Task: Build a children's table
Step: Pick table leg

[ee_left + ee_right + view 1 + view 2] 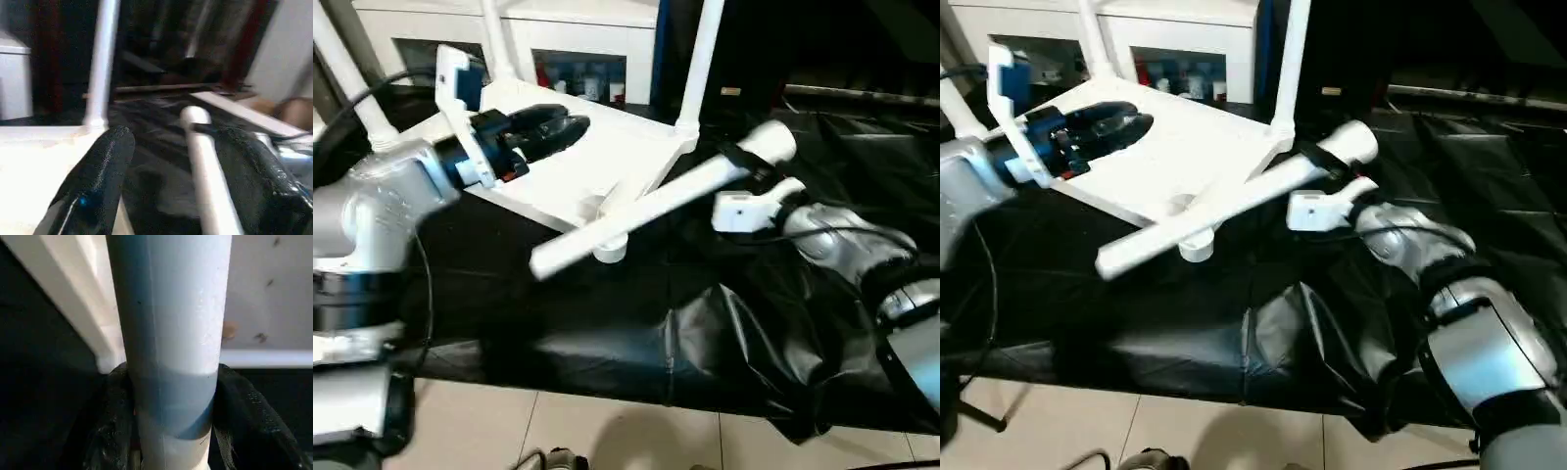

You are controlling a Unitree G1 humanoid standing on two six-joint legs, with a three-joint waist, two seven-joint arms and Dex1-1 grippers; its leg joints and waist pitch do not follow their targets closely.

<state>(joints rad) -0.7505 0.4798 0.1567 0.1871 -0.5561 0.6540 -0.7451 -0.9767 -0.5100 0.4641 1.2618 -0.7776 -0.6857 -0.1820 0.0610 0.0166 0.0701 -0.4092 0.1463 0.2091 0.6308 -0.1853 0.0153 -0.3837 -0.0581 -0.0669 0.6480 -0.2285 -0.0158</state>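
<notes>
white table top (607, 162), white legs (656, 201), black cloth (705, 333), black end effector fingers (98, 181), silver forearms (382, 201)

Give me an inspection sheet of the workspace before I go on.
Surface: black sheet over the bench, creased at the front.
Job's things: tabletop lies underside up, three legs upright in corner sockets; fourth leg held slanted in the air by the near corner socket.
Clutter: nothing seen.
Pincers: left pincer open over the tabletop, holding nothing; right pincer shut on the fourth leg near its end.
Cables: black cable along the left arm.
Surroundings: white cabinet behind; tiled floor in front.
</notes>
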